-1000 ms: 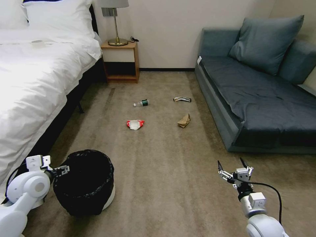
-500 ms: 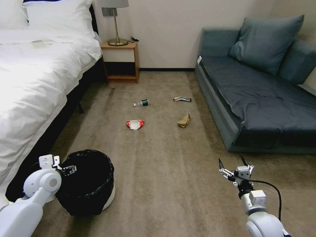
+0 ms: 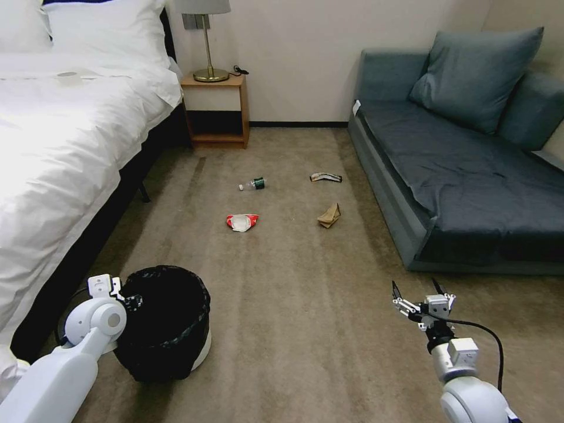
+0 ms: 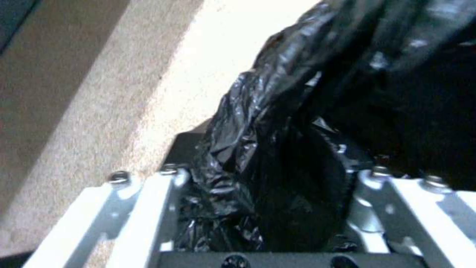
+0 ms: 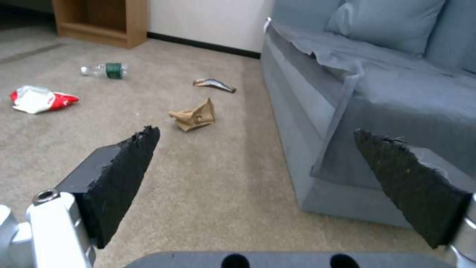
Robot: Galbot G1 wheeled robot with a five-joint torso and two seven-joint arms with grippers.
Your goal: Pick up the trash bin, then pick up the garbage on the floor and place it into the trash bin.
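Observation:
The trash bin [image 3: 167, 329], white with a black bag over its rim, stands on the floor [image 3: 294, 305] at the near left. My left gripper [image 3: 134, 302] is closing, still half open, on its near-left rim; the left wrist view shows the crinkly bag [image 4: 277, 149] between the still-parted fingers. The garbage lies farther off mid-carpet: a clear bottle [image 3: 252, 184], a red-and-white packet [image 3: 241, 222], crumpled brown paper [image 3: 329, 216] and a flat wrapper [image 3: 325, 177]. My right gripper [image 3: 418, 294] hovers open at the near right, holding nothing, with the brown paper [image 5: 193, 116] ahead of it.
A white bed [image 3: 53, 153] runs along the left, close behind the bin. A grey-blue sofa [image 3: 470, 176] lines the right side. A wooden nightstand [image 3: 216, 108] with a lamp stands at the far wall. Open carpet lies between bed and sofa.
My left gripper has moved right and down, and the trash bin has shifted right with it. The right gripper has barely moved.

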